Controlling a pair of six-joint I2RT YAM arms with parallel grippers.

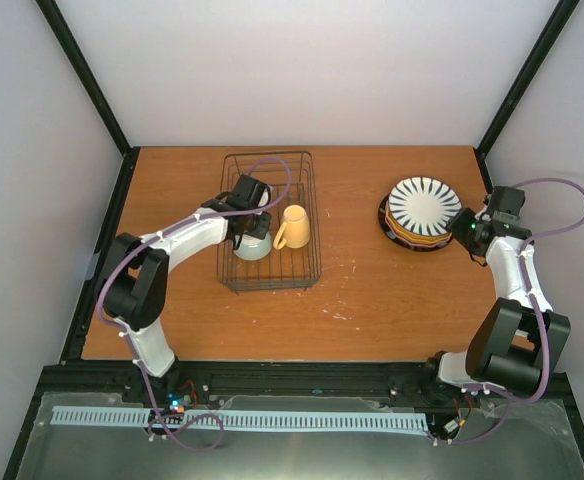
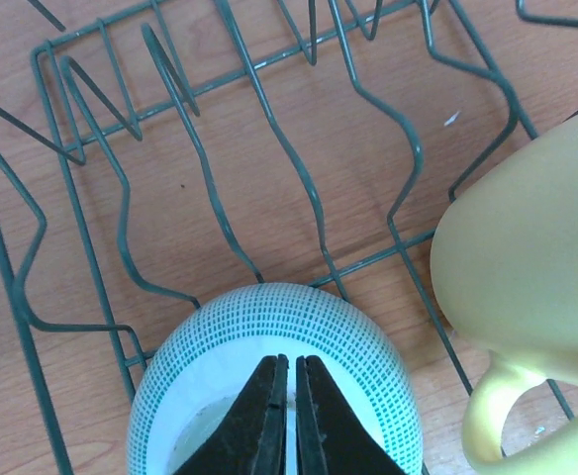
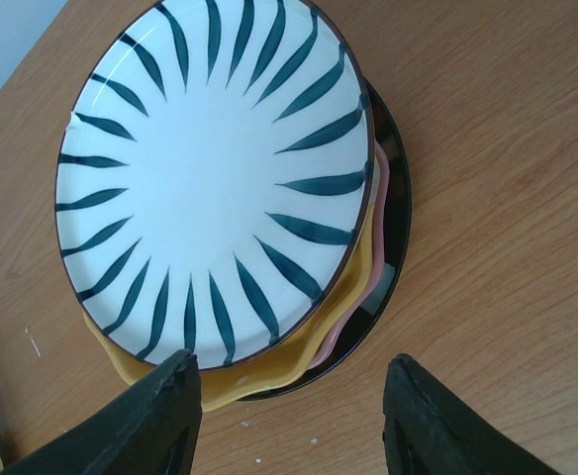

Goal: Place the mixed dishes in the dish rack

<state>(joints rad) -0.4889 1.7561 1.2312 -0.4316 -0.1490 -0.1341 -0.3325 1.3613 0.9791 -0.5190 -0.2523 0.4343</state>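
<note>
Top view: small bowl (image 1: 253,247) and yellow mug (image 1: 294,227) sit inside the dish rack (image 1: 282,180), with the left tool (image 1: 249,225) over the bowl. Left wrist: left tool closed, tips at the upside-down bowl's foot. Right wrist: right tool (image 3: 291,368) open, striped plate stack (image 3: 210,178) just ahead of it, right of the rack.

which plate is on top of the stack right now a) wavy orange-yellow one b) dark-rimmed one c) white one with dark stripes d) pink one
c, the white striped plate lies uppermost, with edges of the yellow plate, pink plate and dark-rimmed plate showing beneath it.
</note>
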